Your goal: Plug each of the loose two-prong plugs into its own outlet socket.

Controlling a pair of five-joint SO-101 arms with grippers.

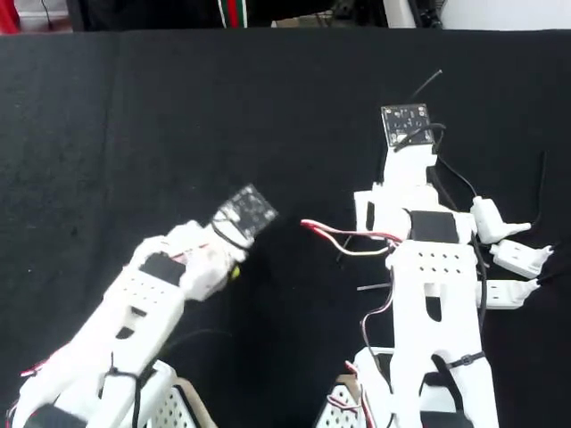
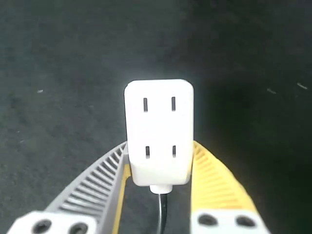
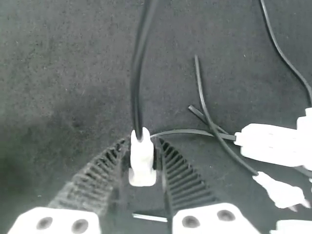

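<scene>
The right gripper (image 3: 142, 146) is clamped on a two-prong plug (image 3: 142, 168). The plug's long axis runs along the fingers and its black cord (image 3: 139, 73) trails out past the tips; I cannot tell where the prongs are. The left gripper (image 2: 160, 148) is closed on the outlet block (image 2: 158, 122), slotted face up, both sockets vacant. The block lies to the right arm's left, well apart, so the plug likely needs reorienting.

A black cloth is covering the table (image 1: 223, 107). White plugs (image 1: 522, 257) and thin black cords (image 3: 209, 107) are lying close together on its right side.
</scene>
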